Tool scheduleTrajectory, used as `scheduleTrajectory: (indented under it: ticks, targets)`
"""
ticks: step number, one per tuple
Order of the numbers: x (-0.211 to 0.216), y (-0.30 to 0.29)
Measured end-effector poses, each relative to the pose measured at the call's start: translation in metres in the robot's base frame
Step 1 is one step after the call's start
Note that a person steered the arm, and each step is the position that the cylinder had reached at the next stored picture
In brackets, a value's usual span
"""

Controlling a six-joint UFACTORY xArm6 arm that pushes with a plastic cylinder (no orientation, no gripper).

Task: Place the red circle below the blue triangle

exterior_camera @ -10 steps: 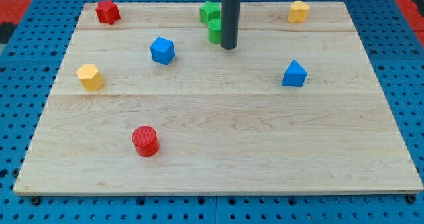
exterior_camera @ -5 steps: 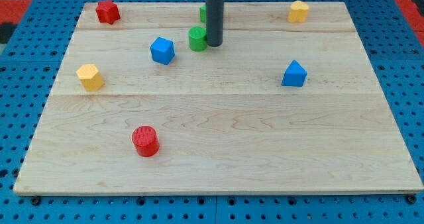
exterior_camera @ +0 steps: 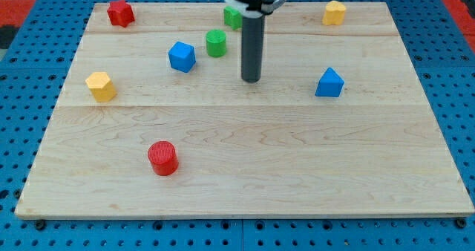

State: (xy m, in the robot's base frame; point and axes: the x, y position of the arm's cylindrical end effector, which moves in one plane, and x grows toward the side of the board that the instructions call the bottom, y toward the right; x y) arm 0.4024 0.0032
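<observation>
The red circle [exterior_camera: 162,158] lies on the wooden board [exterior_camera: 245,177] at the lower left. The blue triangle [exterior_camera: 329,82] sits at the middle right. My tip [exterior_camera: 251,79] rests on the board near the centre top, left of the blue triangle and well up and right of the red circle, touching neither. A green cylinder [exterior_camera: 216,42] stands up and left of my tip, apart from it.
A blue cube [exterior_camera: 182,56] is left of the green cylinder. A second green block [exterior_camera: 232,16] is partly hidden behind the rod at the top. A red star-like block [exterior_camera: 120,12] is top left, a yellow block [exterior_camera: 334,12] top right, another yellow block [exterior_camera: 100,86] at the left.
My tip pushed the green cylinder left, away from the other green block, then moved down and right off it toward the board's centre. The red circle and blue triangle have not moved.
</observation>
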Motion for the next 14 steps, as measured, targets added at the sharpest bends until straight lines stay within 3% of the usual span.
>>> scheduleTrajectory:
  ticks: [2,3,4,5,7,8,9,10,11,12,13,14]
  targets:
    - [0.074,-0.068]
    - [0.071,-0.110]
    - [0.097,-0.176]
    - [0.155,-0.189]
    - [0.128,-0.116]
    - [0.140,-0.102]
    - [0.177,-0.111]
    - [0.139,-0.069]
    - [0.151,0.042]
    - [0.162,-0.025]
    - [0.211,-0.024]
    - [0.216,0.042]
